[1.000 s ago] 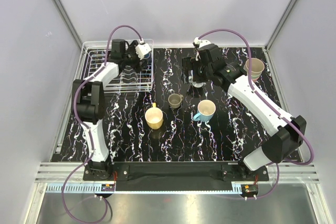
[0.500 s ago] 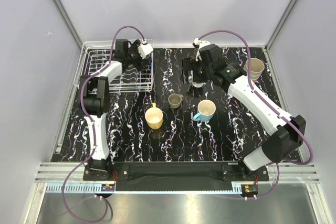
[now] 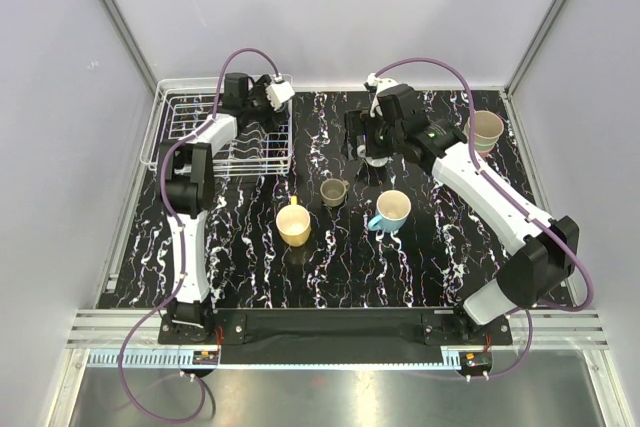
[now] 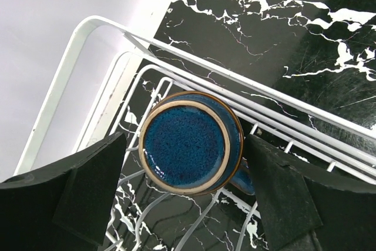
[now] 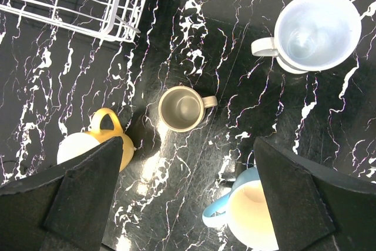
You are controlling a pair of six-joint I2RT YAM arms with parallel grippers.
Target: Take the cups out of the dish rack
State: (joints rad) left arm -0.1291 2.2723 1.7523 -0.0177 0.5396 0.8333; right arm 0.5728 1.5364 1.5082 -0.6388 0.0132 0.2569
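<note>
The white wire dish rack (image 3: 190, 142) stands at the back left. A navy mug (image 4: 187, 143) sits upside down in the rack's corner (image 4: 88, 45). My left gripper (image 4: 188, 186) is open, with one finger on each side of the mug and not touching it. In the top view the left gripper (image 3: 268, 97) is over the rack's far right corner. My right gripper (image 5: 188, 198) is open and empty above the table, also seen in the top view (image 3: 375, 142). On the table stand a yellow mug (image 3: 294, 225), a grey-brown mug (image 3: 333, 191), a cyan mug (image 3: 391, 210) and a pale blue mug (image 5: 316, 30).
A tan tumbler (image 3: 485, 129) stands at the back right near the table's edge. The enclosure's grey walls close in the table at the back and sides. The rack's front right corner (image 5: 111, 24) shows in the right wrist view.
My left arm has folded in closer to the rack, with its gripper staying over the far right corner. My right gripper has barely shifted.
</note>
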